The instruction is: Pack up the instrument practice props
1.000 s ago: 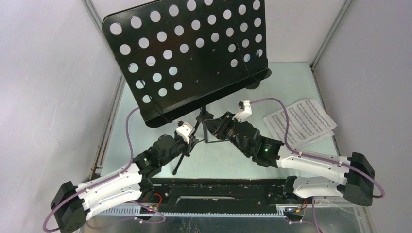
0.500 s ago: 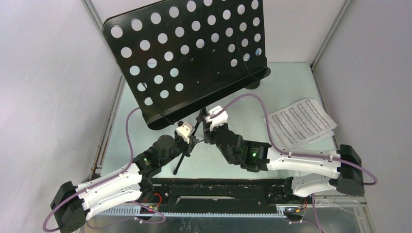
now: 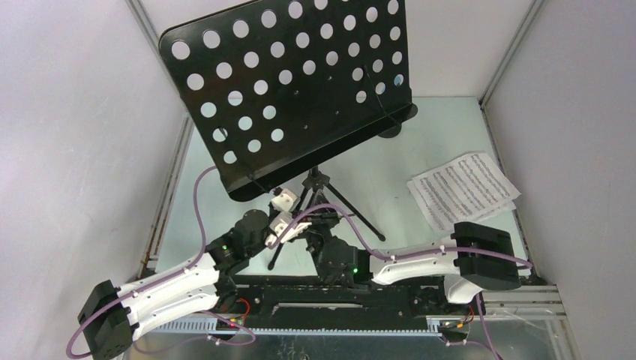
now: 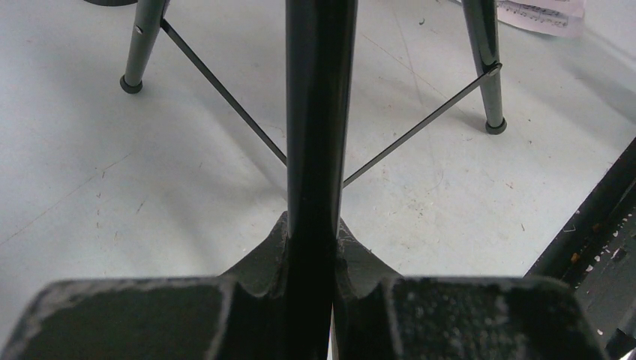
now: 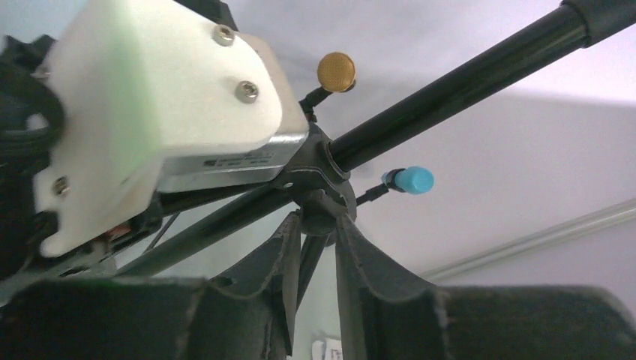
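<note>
Holding the pole (image 4: 315,112) fast in the tightly closed left claw (image 4: 311,251), shut the half-open, empty right claw (image 5: 313,247) squarely on the round knob it straddles, at the hub (image 5: 319,176).

Bright, even light from above the music rack (image 3: 289,90) leaves only faint, soft shadows on the pale table (image 3: 420,142) under it, while in the right wrist view the white camera housing (image 5: 150,112) beside its pole is blurred and out of focus.
</note>
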Tool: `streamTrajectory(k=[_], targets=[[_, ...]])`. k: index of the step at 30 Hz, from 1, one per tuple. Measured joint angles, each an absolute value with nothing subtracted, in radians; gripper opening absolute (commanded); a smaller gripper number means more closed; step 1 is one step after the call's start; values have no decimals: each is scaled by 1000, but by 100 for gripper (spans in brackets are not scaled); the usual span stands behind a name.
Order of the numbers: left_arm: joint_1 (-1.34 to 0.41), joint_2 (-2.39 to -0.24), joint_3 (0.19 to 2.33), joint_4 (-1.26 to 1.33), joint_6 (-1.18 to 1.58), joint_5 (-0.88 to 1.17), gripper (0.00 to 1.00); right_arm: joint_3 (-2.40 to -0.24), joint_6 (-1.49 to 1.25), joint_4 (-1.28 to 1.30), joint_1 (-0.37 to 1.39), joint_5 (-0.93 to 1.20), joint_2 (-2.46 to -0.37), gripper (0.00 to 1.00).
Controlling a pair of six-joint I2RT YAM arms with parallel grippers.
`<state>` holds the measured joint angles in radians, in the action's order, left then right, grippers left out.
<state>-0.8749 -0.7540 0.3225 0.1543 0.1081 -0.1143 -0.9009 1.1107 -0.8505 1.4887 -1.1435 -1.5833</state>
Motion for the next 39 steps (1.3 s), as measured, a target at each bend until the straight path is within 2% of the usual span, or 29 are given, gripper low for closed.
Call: streamTrajectory(k=[2,6,9,11,13,18,21,27,35,37,39], targets=[[-875,-754,323,156,109,-116,0,-877,1150,-922,1507,-1137,-1584,57],[-877,-753,323,156,111,-120,0,-855,1124,-950,1542,-1124,-1552,69],[-877,-753,323,156,112,-120,1,-852,955,-772,1555,-1085,-1442,97],[-877,-754,323,156,112,-120,1,-852,791,-618,1559,-1029,-1347,100],[-877,-754,323,156,112,-120,1,-834,617,-476,1557,-935,-1222,100],[-877,-754,323,156,112,-120,1,-651,297,-331,1485,-746,-927,98],[-877,-754,323,156,112,-120,1,-569,194,-278,1379,-646,-868,94],[-877,-754,323,156,113,-118,1,-460,121,-235,1135,-428,-864,87],[-877,-760,323,163,113,-111,0,-459,145,-366,994,-202,-1018,72],[-877,-760,323,163,113,-110,0,-459,150,-393,980,-173,-1050,63],[-877,-761,323,164,112,-109,0,-460,155,-419,974,-155,-1077,47]])
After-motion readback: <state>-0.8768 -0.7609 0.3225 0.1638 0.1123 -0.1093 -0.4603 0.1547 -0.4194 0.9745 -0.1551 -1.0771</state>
